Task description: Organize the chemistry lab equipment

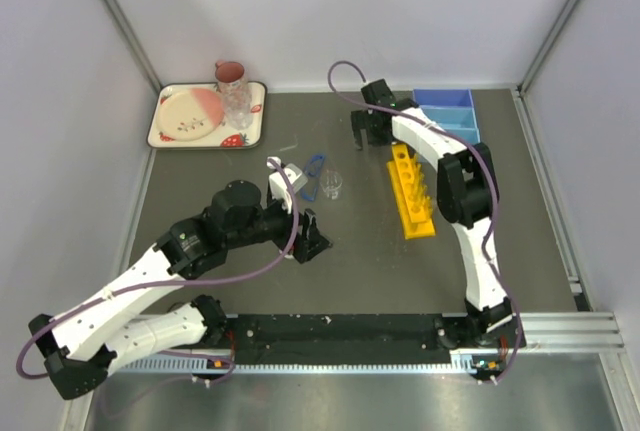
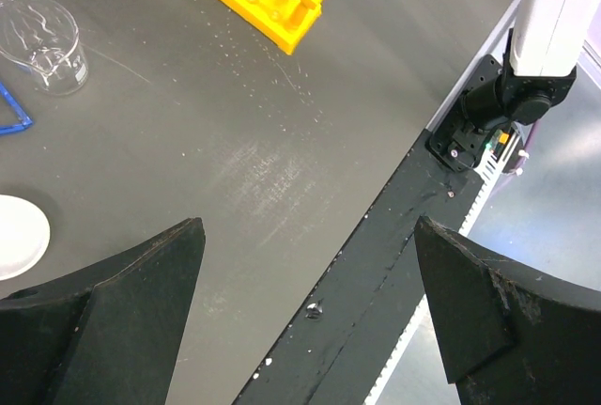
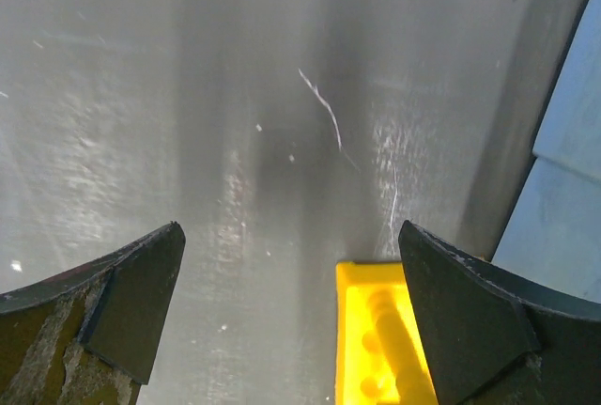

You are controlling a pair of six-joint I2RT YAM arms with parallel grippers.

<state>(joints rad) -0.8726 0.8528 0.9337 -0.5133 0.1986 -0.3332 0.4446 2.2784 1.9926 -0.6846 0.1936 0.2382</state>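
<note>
**Both two-finger grippers spread wide, holding nothing, over the dark grey table.**

Top view: the left gripper hangs mid-table, near the small clear beaker and blue-rimmed goggles. The right gripper is at the far end of the yellow holed tube rack, beside the blue divided tray. Left wrist: bare tabletop and the black front rail lie between the fingers. Right wrist: the rack's end sits between the fingers, the tray at the right edge, open table ahead.

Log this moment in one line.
left fingers: open, empty | right fingers: open, empty, by yellow rack | beaker: upright on table
</note>
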